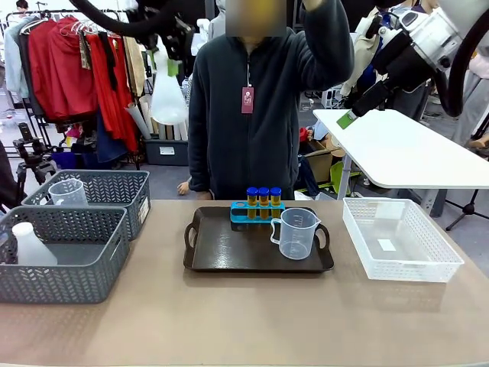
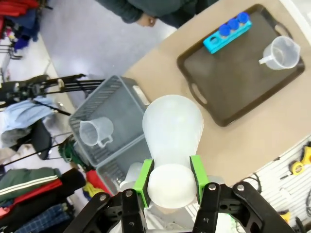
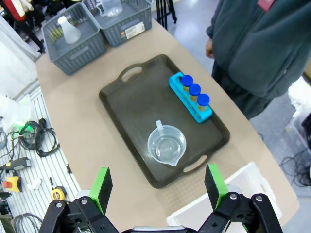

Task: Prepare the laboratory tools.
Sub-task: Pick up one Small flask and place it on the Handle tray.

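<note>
Task is looking partway done. The dark tray (image 1: 229, 256) in the middle of the surface (image 1: 229, 329) is already carrying the blue rack (image 1: 238, 216) with three amber tubes (image 1: 263, 196), blue caps up, along its far edge. A clear measuring beaker (image 1: 296, 233) is standing upright on the tray's right part, just in front of the rack. The left gripper (image 2: 171, 170) is holding a white translucent conical flask (image 2: 172, 128) by the neck, jaws partly closed with both green pads pressing on it and the wide base pointing away from the wrist. The flask is hanging high in the air above the grey baskets (image 2: 109, 99), well apart from the tray. The right gripper (image 3: 158, 187) is hovering high above the surface, looking down on the tray, jaws standing wide apart and gripping nothing. What is remaining, as I'm judging it: the held flask is needing to go down onto the tray's bare left part, beside the beaker and rack. A second flask (image 1: 30, 246) is sitting in the near grey basket and a second beaker (image 1: 67, 191) in the far one — whether those are meant for the tray too, I cannot tell. The white mesh basket (image 1: 401, 264) is sitting at the right of the surface. The person (image 1: 260, 130) is standing at the far side with one arm raised, not touching any tool.
</note>
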You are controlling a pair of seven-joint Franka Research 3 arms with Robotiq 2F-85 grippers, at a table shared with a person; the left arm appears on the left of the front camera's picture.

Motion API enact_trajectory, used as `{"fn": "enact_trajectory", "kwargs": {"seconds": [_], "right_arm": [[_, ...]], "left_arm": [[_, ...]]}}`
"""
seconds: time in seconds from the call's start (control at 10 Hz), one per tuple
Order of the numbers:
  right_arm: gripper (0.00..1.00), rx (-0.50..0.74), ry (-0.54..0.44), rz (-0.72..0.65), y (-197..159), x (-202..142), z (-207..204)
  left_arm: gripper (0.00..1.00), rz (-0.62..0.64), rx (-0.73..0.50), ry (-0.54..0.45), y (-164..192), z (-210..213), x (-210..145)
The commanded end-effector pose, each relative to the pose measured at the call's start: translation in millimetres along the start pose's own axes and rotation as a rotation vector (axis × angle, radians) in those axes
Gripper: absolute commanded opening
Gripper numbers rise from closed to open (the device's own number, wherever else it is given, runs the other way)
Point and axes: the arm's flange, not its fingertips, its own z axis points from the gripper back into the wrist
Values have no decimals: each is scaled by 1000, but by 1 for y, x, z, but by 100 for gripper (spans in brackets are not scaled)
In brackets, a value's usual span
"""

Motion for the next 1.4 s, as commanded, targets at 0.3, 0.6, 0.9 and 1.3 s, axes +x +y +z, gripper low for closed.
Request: {"fn": "enact_trajectory", "kwargs": {"seconds": [0.3, 0.6, 0.9, 1.3], "right_arm": [[100, 6, -6, 2, 0, 0, 2], [100, 6, -6, 2, 0, 0, 2], [100, 6, -6, 2, 0, 0, 2], [100, 6, -6, 2, 0, 0, 2]], "left_arm": [[0, -83, -106, 12, -14, -31, 35], [0, -75, -102, 26, -13, -30, 36], [0, -45, -90, 16, -4, -24, 30], [0, -17, -81, 21, 7, -20, 22]]}}
